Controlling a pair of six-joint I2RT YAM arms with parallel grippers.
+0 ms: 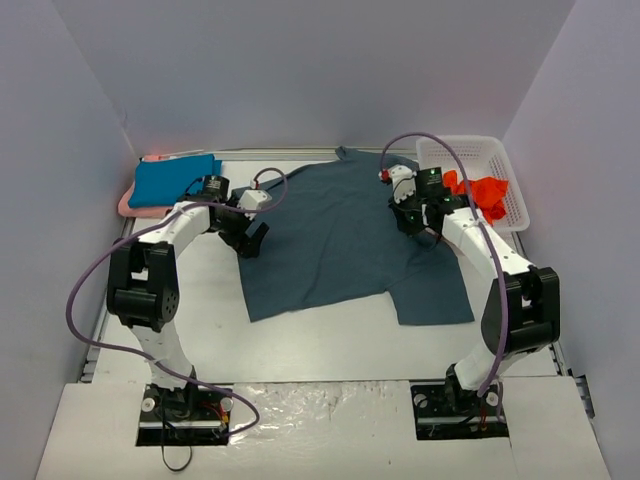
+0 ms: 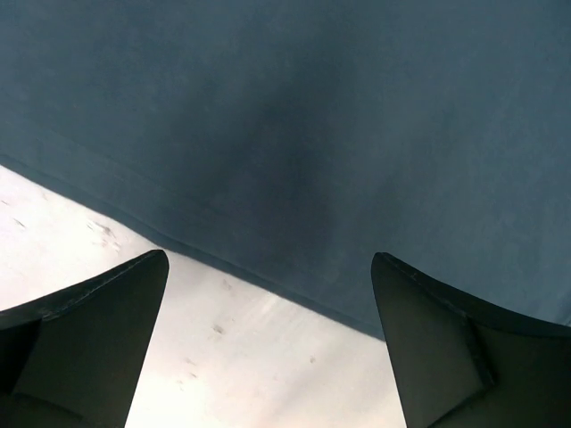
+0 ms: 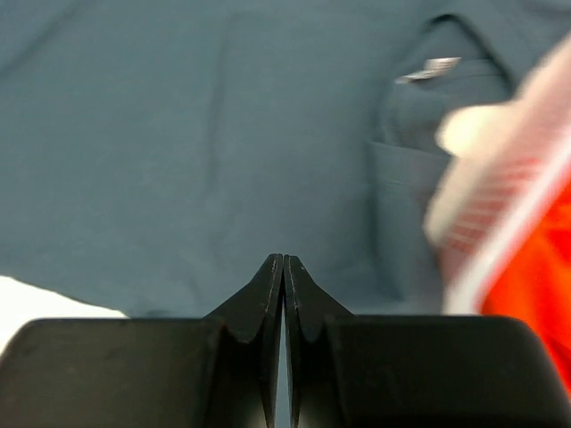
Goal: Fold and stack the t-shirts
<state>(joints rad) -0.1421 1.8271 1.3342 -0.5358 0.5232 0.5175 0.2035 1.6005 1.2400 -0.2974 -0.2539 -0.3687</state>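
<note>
The dark slate blue-grey t-shirt [image 1: 345,235] lies spread flat on the table, collar toward the right. My left gripper [image 1: 250,240] is open and empty at the shirt's left hem edge; in the left wrist view the hem [image 2: 268,178] runs between its fingers [image 2: 268,303]. My right gripper [image 1: 415,222] is shut and empty above the shirt's right side [image 3: 178,152], near the collar. A folded teal-blue t-shirt [image 1: 172,182] lies on a pale pink one [image 1: 130,205] at the back left. An orange-red t-shirt [image 1: 482,195] sits in the basket.
A white plastic lattice basket [image 1: 470,155] stands at the back right, close to my right gripper; it shows blurred in the right wrist view [image 3: 500,187]. Grey walls enclose the table on three sides. The table's front [image 1: 330,345] is bare white.
</note>
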